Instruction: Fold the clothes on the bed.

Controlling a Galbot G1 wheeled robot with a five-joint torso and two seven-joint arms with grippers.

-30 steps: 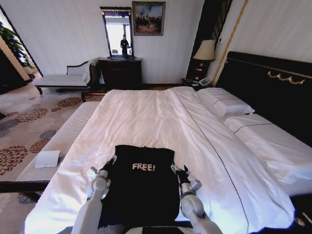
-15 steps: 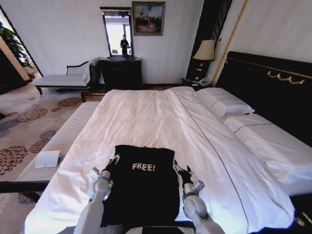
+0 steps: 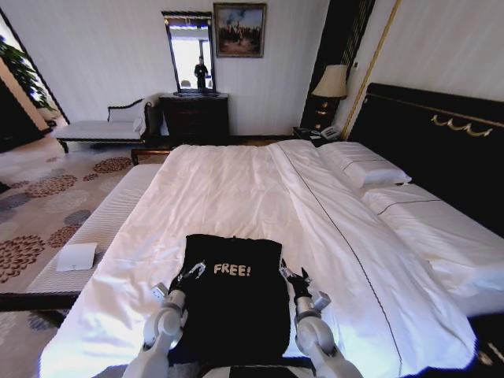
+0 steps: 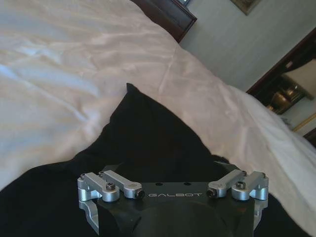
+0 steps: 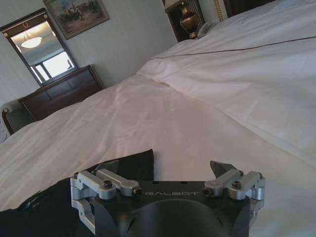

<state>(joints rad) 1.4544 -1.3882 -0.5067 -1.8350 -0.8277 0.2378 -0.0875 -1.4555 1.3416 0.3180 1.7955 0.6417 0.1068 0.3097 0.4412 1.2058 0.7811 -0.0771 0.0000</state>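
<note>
The black T-shirt [image 3: 232, 295] with white "FREE!" lettering lies flat on the bed [image 3: 236, 189], near the bed's near edge at about 6 o'clock in the head view, its collar end toward 12 o'clock and its body reaching back toward the robot; the white sheet surrounds it on the left, far and right sides; the left gripper [image 3: 189, 274] sits over the shirt's left part, at about 9 o'clock from the lettering, its dark tip over the black cloth; in the left wrist view the left gripper [image 4: 175, 190] shows its linkages spread wide above the black shirt [image 4: 148, 143], and the fingers themselves are released, not clenched on cloth; the right gripper [image 3: 293, 277] rests at the shirt's right edge, at about 3 o'clock from the lettering, just beside the cloth on the white sheet; in the right wrist view the right gripper [image 5: 168, 185] has its fingers [image 5: 220, 169] released and apart, one dark tip showing against the sheet, with a corner of the shirt [image 5: 126, 165] lying beside the other one; two white pillows [image 3: 366, 167] lie at about 2 o'clock by the black headboard [image 3: 441, 150], well apart from the shirt.
</note>
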